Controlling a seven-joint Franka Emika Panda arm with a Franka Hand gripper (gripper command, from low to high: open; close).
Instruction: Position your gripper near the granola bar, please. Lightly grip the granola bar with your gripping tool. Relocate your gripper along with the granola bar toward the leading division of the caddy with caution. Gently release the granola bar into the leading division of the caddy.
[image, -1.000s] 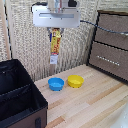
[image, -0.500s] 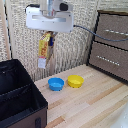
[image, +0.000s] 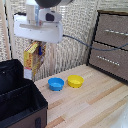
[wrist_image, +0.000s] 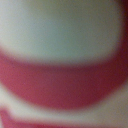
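The granola bar (image: 33, 60), a yellow packet with red print and a white lower end, hangs upright in the air. My gripper (image: 36, 46), a wide white-grey block, is shut on its upper end. Both hover above the far edge of the black caddy (image: 22, 107) at the exterior view's left. The caddy's compartment with the grey buckle (image: 37, 121) on its outer wall lies nearest the camera. A black divider (image: 15, 91) splits the caddy. The wrist view is a blur of red and white print from the granola bar (wrist_image: 65, 85).
A blue bowl (image: 56, 83) and a yellow bowl (image: 75, 80) sit side by side on the wooden table (image: 95, 107). A brown drawer cabinet (image: 111, 42) stands at the exterior view's right. A grey cable (image: 80, 41) trails from the arm.
The gripper has carried the granola bar toward the exterior view's left, from above the bowls to above the caddy's far edge. The bowls have not moved.
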